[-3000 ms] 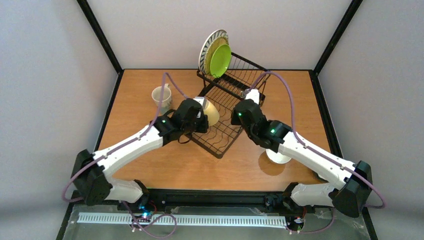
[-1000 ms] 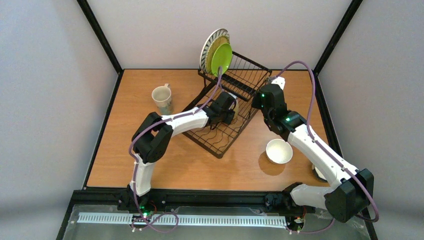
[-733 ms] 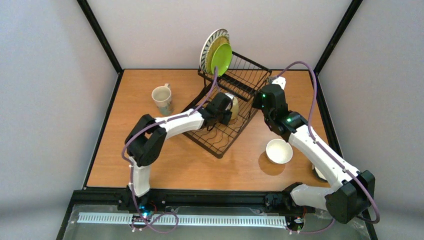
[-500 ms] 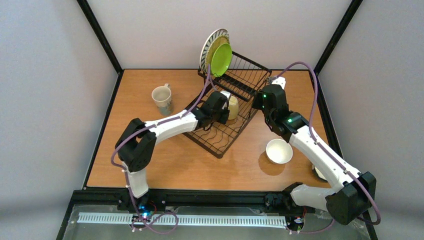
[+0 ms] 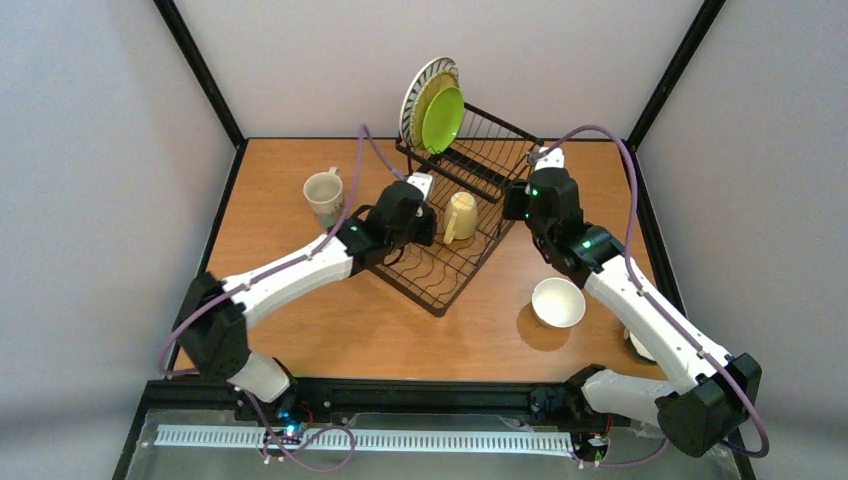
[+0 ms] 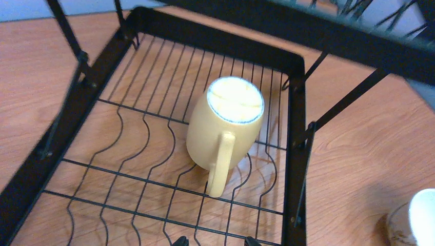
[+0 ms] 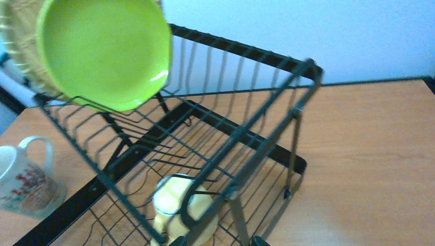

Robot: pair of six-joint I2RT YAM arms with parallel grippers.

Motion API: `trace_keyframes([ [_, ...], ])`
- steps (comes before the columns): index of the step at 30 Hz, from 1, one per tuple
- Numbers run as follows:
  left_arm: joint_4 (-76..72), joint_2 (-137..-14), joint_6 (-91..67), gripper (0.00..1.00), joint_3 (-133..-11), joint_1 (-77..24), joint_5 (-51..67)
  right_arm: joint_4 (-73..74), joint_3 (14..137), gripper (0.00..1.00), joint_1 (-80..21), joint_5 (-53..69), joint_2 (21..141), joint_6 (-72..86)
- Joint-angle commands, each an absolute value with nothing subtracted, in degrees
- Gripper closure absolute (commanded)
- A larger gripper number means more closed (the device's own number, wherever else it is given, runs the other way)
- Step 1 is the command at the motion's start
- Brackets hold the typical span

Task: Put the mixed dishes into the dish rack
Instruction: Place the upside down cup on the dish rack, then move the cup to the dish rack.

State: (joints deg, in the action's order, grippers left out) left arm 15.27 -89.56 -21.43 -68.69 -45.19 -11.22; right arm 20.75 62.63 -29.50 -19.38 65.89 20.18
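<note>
The black wire dish rack (image 5: 443,296) stands at the table's back middle. In its tall basket section lean the striped plate (image 5: 413,92), the bamboo plate (image 7: 14,48) and the lime-green plate (image 5: 442,120), which also shows in the right wrist view (image 7: 105,51). A pale yellow mug (image 6: 224,128) stands upside down on the flat tray, handle toward my left gripper (image 6: 215,242). That gripper is open and empty, a little back from the mug. My right gripper (image 7: 218,242) is open and empty, beside the rack's right end (image 5: 515,203).
A decorated pale mug (image 5: 323,197) stands on the table left of the rack. A white bowl (image 5: 558,302) sits on the table right of the tray. A small white dish (image 5: 634,346) is mostly hidden under my right arm.
My left gripper set the yellow mug upside down on the tray, let go and drew back to the left. My right gripper stayed beside the rack's right end.
</note>
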Motion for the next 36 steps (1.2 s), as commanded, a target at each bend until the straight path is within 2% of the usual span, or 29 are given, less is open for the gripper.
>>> trace_keyframes([
  [1,17.71,-82.05,-25.76,0.40,-66.47,-45.49,-14.52,20.04,66.54,0.29,-33.41,-18.00,67.71,12.10],
  [8,23.26,-70.86,-34.52,0.37,-62.61,-45.52,-21.23,21.24,73.58,0.29,-42.53,-21.94,76.53,2.21],
  [19,32.57,-55.48,-49.40,0.34,-57.47,-45.46,-31.49,21.67,78.17,0.28,-55.48,-39.70,92.64,-6.94],
  [24,35.01,-49.82,-54.76,0.32,-54.76,-45.47,-34.67,19.16,77.50,0.29,-57.60,-48.74,99.41,-7.22],
  [30,36.45,-45.34,-58.09,0.32,-52.91,-45.52,-35.51,9.62,74.82,0.31,-58.09,-61.88,106.94,-10.51],
  [36,38.80,-40.91,-60.19,0.31,-51.64,-45.49,-37.65,2.01,74.80,0.32,-58.09,-65.19,111.82,-14.78],
])
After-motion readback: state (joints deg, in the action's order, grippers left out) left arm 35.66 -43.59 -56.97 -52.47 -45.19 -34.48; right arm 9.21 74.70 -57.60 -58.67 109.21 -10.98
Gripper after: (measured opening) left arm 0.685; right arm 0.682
